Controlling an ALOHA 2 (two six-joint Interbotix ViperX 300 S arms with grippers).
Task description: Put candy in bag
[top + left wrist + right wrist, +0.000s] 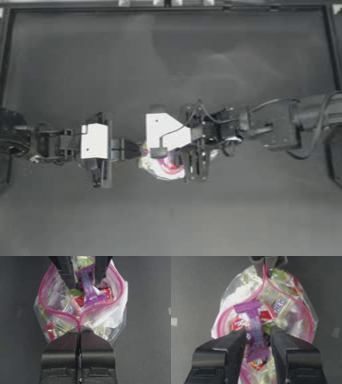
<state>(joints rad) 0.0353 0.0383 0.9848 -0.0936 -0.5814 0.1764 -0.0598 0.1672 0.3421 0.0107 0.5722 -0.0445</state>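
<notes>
Your right gripper [257,338] has let go of the candy [254,328], its long axis pointing into the bag [110,316]; left gripper [79,331] is pressed together on the bag's rim.

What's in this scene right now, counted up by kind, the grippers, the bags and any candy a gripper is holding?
Grippers: 2, the left gripper shut on the zip rim of the bag, the right gripper over the open mouth.
Bags: 1, the bag, clear, sweets inside.
Held candy: 0, the candy, purple-pink, let go by the right jaws.
Total: 3
</notes>
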